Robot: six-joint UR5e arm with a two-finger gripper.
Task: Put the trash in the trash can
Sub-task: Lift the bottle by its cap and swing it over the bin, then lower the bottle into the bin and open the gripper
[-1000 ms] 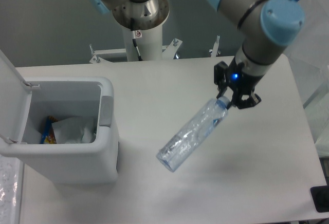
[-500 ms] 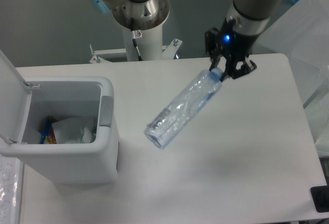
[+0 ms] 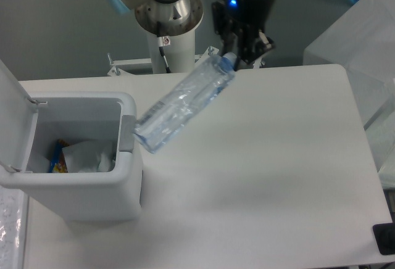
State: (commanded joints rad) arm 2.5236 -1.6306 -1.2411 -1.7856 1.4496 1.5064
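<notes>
My gripper (image 3: 237,52) is shut on the cap end of the clear crushed plastic bottle (image 3: 183,102), held high above the table. The bottle hangs tilted, its base pointing down-left, close to the right rim of the white trash can (image 3: 126,176) near the grey latch tab (image 3: 126,134). The bin stands open at the left with its lid (image 3: 13,108) raised. Inside lies a crumpled white wrapper (image 3: 86,156) beside a blue and yellow packet (image 3: 58,158).
The arm's base column (image 3: 170,28) stands at the table's back edge. A translucent box (image 3: 358,28) sits at the back right. A small black object (image 3: 386,238) is at the lower right corner.
The gripper has carried the bottle up and to the left, from the table's right side to just beside the bin's right rim.
</notes>
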